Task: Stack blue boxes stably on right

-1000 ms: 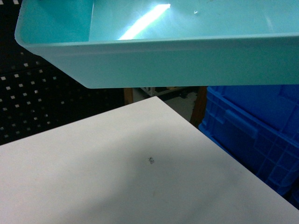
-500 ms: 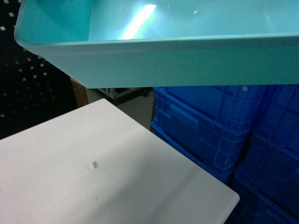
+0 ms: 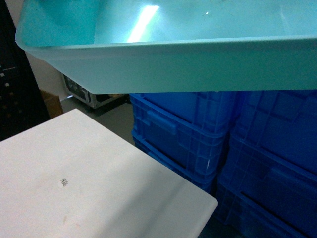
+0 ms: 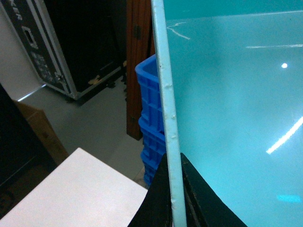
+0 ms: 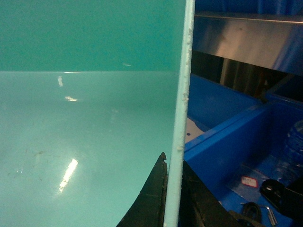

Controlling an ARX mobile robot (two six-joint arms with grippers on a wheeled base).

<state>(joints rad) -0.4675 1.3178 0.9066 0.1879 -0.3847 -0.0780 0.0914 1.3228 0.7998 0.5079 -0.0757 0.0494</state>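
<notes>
One light turquoise blue box (image 3: 173, 64) hangs in the air across the top of the head view, above the table edge and the dark crates. My left gripper (image 4: 173, 161) is shut on its left rim, one black finger on each side of the wall. My right gripper (image 5: 173, 161) is shut on the opposite rim the same way. The tub's smooth inside (image 4: 236, 118) fills the right half of the left wrist view, and that inside (image 5: 85, 132) also fills most of the right wrist view. Neither gripper shows in the head view.
A white table (image 3: 74, 188) lies low on the left, its corner near the stacked dark blue ribbed crates (image 3: 188, 134) on the right. An open crate (image 5: 236, 137) holds small loose items. A wooden post (image 4: 137, 56), a flight case (image 4: 42, 47) and a cardboard box (image 4: 42, 137) stand beyond.
The head view has swung right: the table slid left in the picture and more dark blue crates came into sight. The tub keeps its place in the view, still held.
</notes>
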